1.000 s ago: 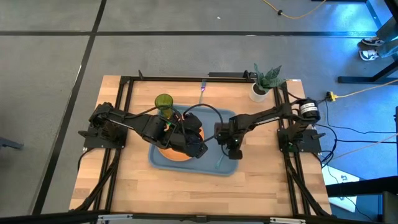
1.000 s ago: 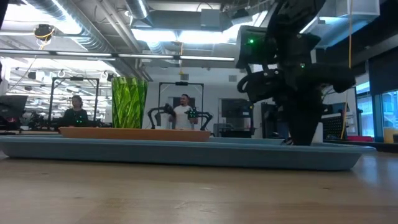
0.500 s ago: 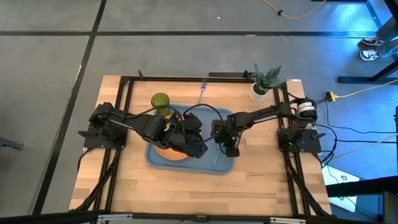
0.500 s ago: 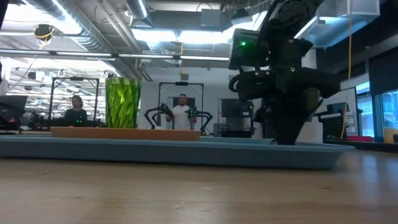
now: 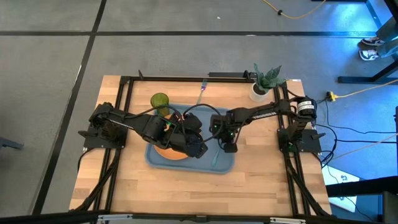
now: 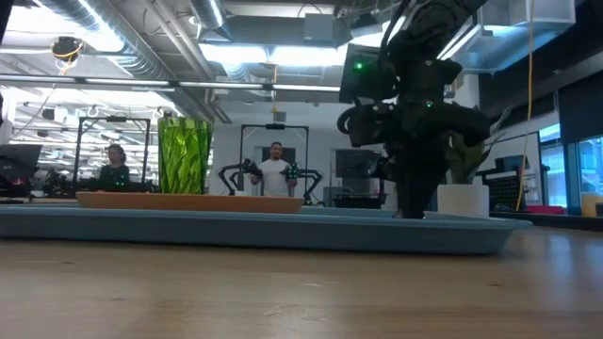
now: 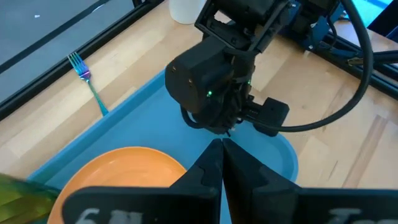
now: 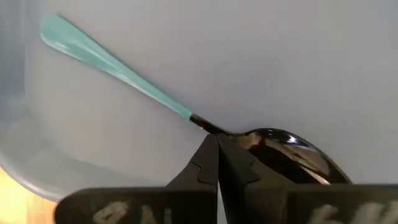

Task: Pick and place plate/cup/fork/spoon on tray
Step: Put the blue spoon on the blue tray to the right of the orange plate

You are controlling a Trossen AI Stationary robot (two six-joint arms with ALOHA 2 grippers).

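Observation:
The blue-grey tray (image 5: 186,163) lies mid-table. The orange plate (image 5: 169,151) lies in its left half, and it also shows in the left wrist view (image 7: 118,177). The green cup (image 5: 160,101) stands at the tray's far left corner, its foot hidden. The teal-handled spoon (image 8: 186,112) lies flat on the tray floor at the right (image 5: 216,158). The fork (image 5: 202,89) lies on the table beyond the tray's far rim. My right gripper (image 8: 216,138) is shut, tips at the spoon's neck. My left gripper (image 7: 221,144) is shut and empty, above the tray beside the plate. My right gripper's shut fingertips (image 8: 208,149) come down from above onto the spoon's neck (image 8: 200,122), between handle and bowl. The spoon runs crosswise under the tips, not between them, and lies flat on the tray. Whether the tips press on it or stand just over it, I cannot tell.
A white pot with a green plant (image 5: 261,86) stands at the far right of the table. Black frame rails run along the table's left, right and far sides. Bare wood lies along the near edge (image 5: 199,193).
My right gripper has gone toward the table's left edge and a little toward the far edge, staying shut and low on the tray. The tray has slid toward the left edge, and the plate, spoon and cup have gone with it.

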